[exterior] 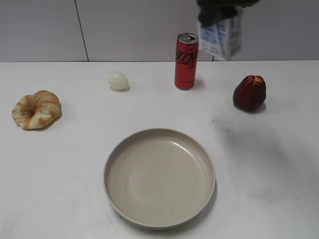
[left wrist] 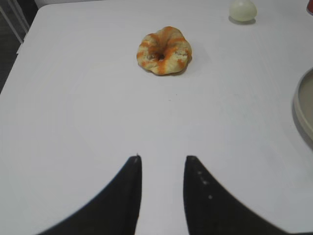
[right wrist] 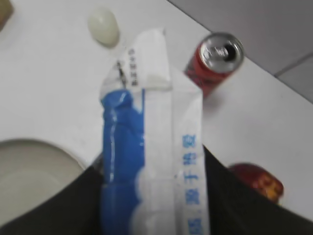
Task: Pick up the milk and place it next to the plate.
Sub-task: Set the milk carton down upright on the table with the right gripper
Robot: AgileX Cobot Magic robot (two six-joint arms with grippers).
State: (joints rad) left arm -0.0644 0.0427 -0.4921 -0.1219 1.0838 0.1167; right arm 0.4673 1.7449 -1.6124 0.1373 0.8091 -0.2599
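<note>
Exterior: the milk [exterior: 221, 39] hangs high above the worktop [exterior: 60, 164], clamped in the right gripper [exterior: 219, 12], blurred, above and right of the red can [exterior: 186, 61]; the plate [exterior: 159, 177] sits front centre, bare worktop on either side.

Left wrist: left gripper [left wrist: 163, 169] empty, jaws a narrow gap apart; pastry [left wrist: 164, 50] ahead.

Right wrist: carton pinched across its body; thin card, probably light, crushable; grip the flat sides, gently.
</note>
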